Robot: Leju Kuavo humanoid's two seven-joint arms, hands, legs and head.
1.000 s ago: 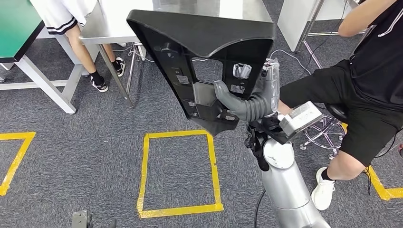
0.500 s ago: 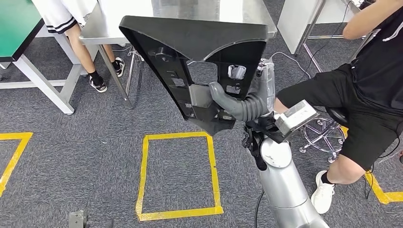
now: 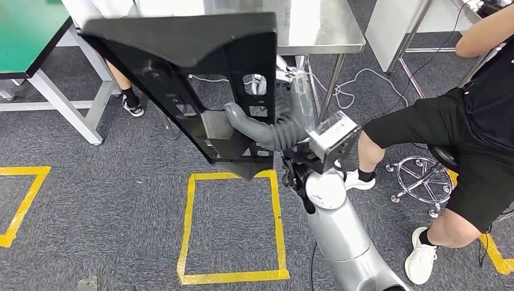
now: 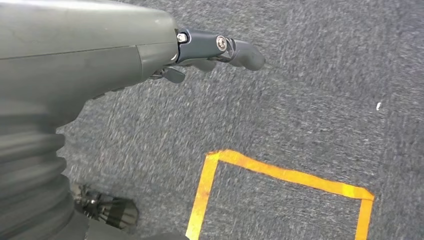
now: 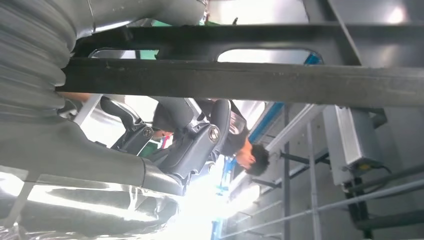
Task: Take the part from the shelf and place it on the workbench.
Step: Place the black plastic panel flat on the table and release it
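Right hand (image 3: 267,124) grips part (image 3: 182,66); fingers hidden behind it.

The big black part (image 3: 188,73) hides most of the right hand (image 3: 267,124) in the head view (just the grey thumb sticks out in front). It also covers the near edge of the shiny bench (image 3: 315,27). The seated person (image 3: 467,133) is cut off by the picture's edge. In the left wrist view, the grey carpet (image 4: 310,100) looks blurry.
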